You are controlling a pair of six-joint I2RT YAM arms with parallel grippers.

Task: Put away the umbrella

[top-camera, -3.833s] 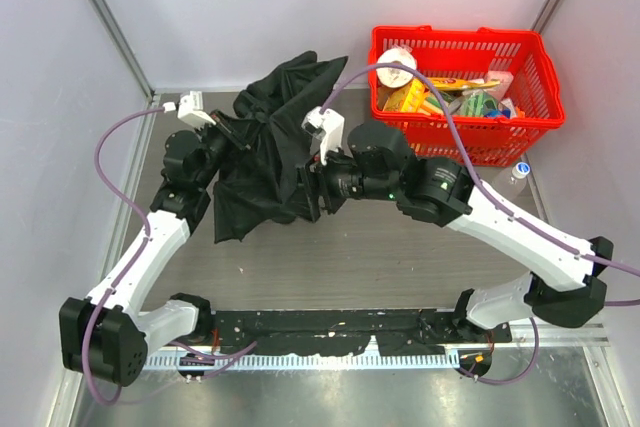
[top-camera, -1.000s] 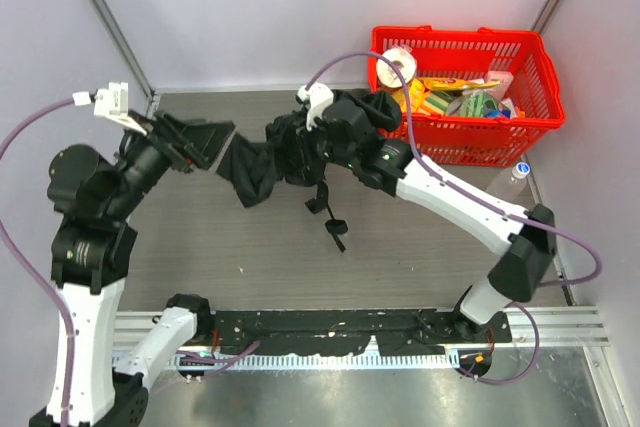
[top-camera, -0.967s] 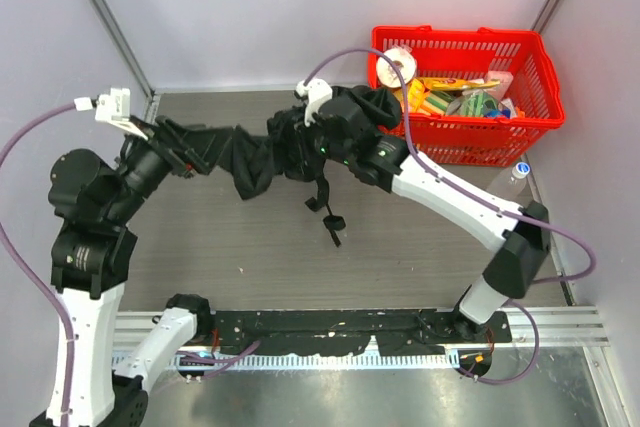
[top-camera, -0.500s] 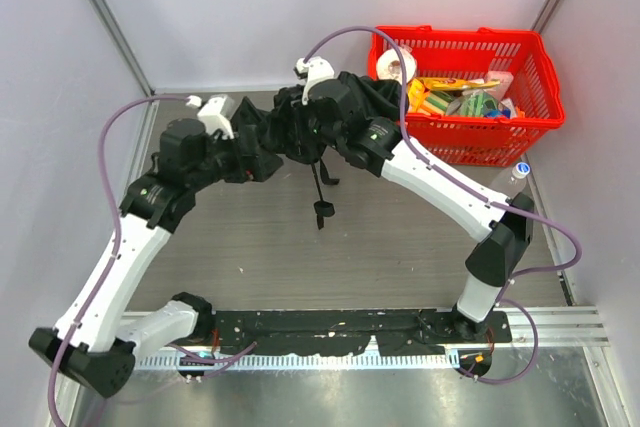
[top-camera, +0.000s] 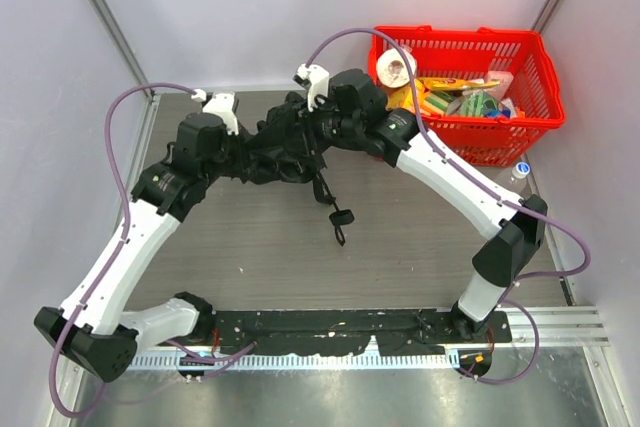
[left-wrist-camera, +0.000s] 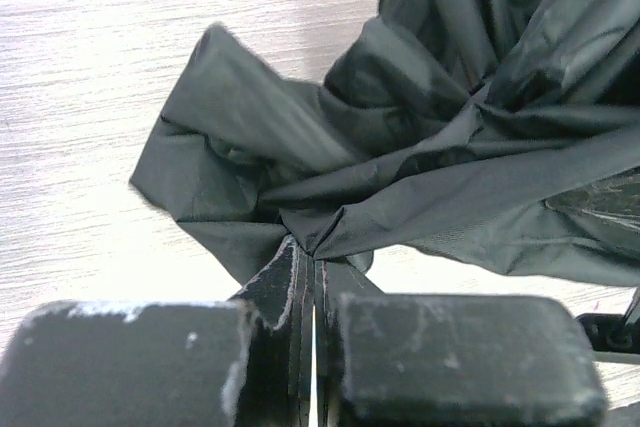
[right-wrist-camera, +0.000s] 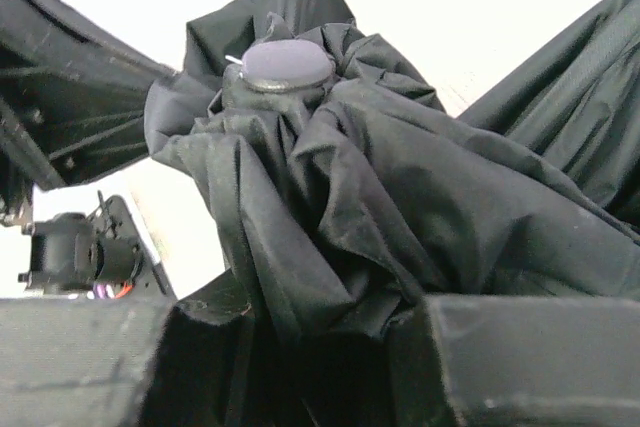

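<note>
Overhead, one umbrella (top-camera: 283, 147) is seen bunched near the desk's (top-camera: 400, 247) far edge, left of the one red basket (top-camera: 460, 35), with its strap (top-camera: 340, 219) trailing toward the near edge. Only the left wrist view shows the left claw (left-wrist-camera: 308, 257) pinched together on a fabric fold. Only the right wrist view shows the right claw (right-wrist-camera: 320, 342) clamped around gathered canopy below the round tip cap (right-wrist-camera: 288, 62).

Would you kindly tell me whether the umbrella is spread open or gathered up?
Gathered up: the umbrella is a crumpled bundle of folds pinched by the left pincer and right pincer, its handle hanging free.
</note>
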